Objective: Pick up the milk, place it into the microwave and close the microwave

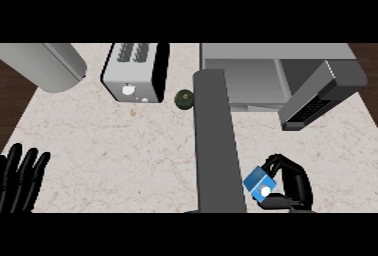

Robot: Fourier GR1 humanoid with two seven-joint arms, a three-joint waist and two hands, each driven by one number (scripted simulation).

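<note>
One microwave (251, 80) sits at the far right of the counter (111, 145), and I'll use it as my landmark. Its door (218, 140) is swung wide open and juts toward me as a long grey slab. I count one toaster (134, 72) left of the microwave, one small dark green round thing (184, 99) between the toaster and the microwave's door, just beside the door's far end, and one big grey cylinder (43, 65) further left again, past the toaster. One grey slanted block with a dark keypad-like face (317, 97) leans at the microwave's right front corner; I can't tell what it is.

One milk carton (259, 184), blue with a white spot, is on my side of the microwave, well short of its opening and just right of the door's near end. My right hand (291, 187) has it: black fingers (284, 165) arch over the carton's top and the thumb comes in under it, so the hand is curled round the carton. I can't tell whether the carton is lifted or touching the counter.

My left hand (21, 180) shows far left of the microwave, at the near left edge, fingers straight and up, holding nothing.
</note>
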